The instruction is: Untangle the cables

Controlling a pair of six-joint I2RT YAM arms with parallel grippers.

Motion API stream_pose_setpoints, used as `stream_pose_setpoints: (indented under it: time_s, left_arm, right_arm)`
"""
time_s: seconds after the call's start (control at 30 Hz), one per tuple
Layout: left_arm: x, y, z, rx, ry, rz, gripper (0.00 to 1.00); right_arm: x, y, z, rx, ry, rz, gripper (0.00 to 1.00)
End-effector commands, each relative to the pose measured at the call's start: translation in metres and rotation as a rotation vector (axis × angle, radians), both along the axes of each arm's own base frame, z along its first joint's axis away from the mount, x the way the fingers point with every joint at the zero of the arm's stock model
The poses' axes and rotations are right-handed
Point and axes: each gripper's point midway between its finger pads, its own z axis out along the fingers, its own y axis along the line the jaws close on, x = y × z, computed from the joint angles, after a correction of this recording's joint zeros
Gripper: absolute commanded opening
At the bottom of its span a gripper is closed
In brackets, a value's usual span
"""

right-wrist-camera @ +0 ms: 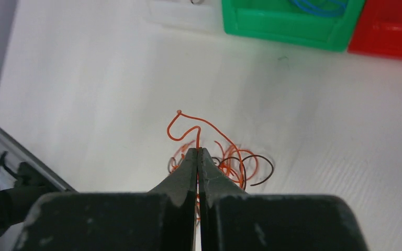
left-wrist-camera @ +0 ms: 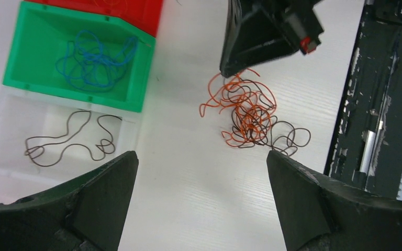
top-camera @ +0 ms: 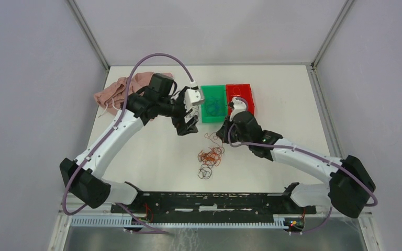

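Note:
The cables (top-camera: 211,157) lie as a loose wad of orange-red and dark brown wires mid-table; the left wrist view shows the same tangle (left-wrist-camera: 248,112). My right gripper (top-camera: 219,137) sits at the wad's far end and is shut (right-wrist-camera: 198,150) on an orange-red wire (right-wrist-camera: 180,123) that loops up beyond its tips. My left gripper (top-camera: 188,124) hangs open above bare table (left-wrist-camera: 201,156), left of the wad, with nothing between its fingers. A blue cable (left-wrist-camera: 97,60) lies in the green bin (left-wrist-camera: 78,90). A dark brown cable (left-wrist-camera: 70,138) lies in a clear tray (left-wrist-camera: 10,110).
The green bin (top-camera: 203,104) and a red bin (top-camera: 246,88) stand side by side at the back centre. A pink cloth (top-camera: 118,91) lies at the back left. The black rail (top-camera: 214,201) of the arm bases runs along the near edge.

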Motion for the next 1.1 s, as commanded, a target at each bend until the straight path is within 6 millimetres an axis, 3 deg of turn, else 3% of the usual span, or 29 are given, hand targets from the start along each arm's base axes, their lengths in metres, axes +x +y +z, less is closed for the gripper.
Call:
stream_pose_setpoints:
  time_s: [0.0, 0.33, 0.47, 0.67, 0.87, 0.93, 1.0, 1.07]
  left_arm:
    - [-0.025, -0.004, 0.005, -0.068, 0.017, -0.075, 1.0]
    - [-0.042, -0.011, 0.013, -0.109, -0.064, -0.174, 0.98]
    - [-0.055, -0.014, 0.01, -0.105, -0.103, -0.245, 0.93]
    - [-0.057, -0.017, 0.007, -0.077, -0.237, -0.313, 0.84]
    - [-0.052, -0.022, 0.003, -0.066, -0.29, -0.305, 0.64]
    - [-0.052, -0.024, 0.005, -0.072, -0.294, -0.307, 0.49]
    - [-0.051, -0.027, 0.012, -0.089, -0.311, -0.298, 0.26]
    - [-0.05, -0.03, 0.026, -0.127, -0.333, -0.28, 0.13]
  right_arm:
    - [-0.001, 0.018, 0.069, 0.21, -0.128, 0.076, 0.0]
    - [-0.034, 0.042, 0.168, 0.504, -0.237, 0.287, 0.0]
    - [-0.044, 0.045, 0.194, 0.584, -0.268, 0.328, 0.0]
    - [-0.059, 0.05, 0.206, 0.638, -0.265, 0.411, 0.0]
    - [-0.067, 0.052, 0.216, 0.676, -0.274, 0.459, 0.0]
    - [-0.069, 0.052, 0.217, 0.677, -0.279, 0.462, 0.0]
    - [-0.068, 0.051, 0.215, 0.669, -0.279, 0.46, 0.02]
    - [-0.066, 0.051, 0.211, 0.66, -0.275, 0.45, 0.07]
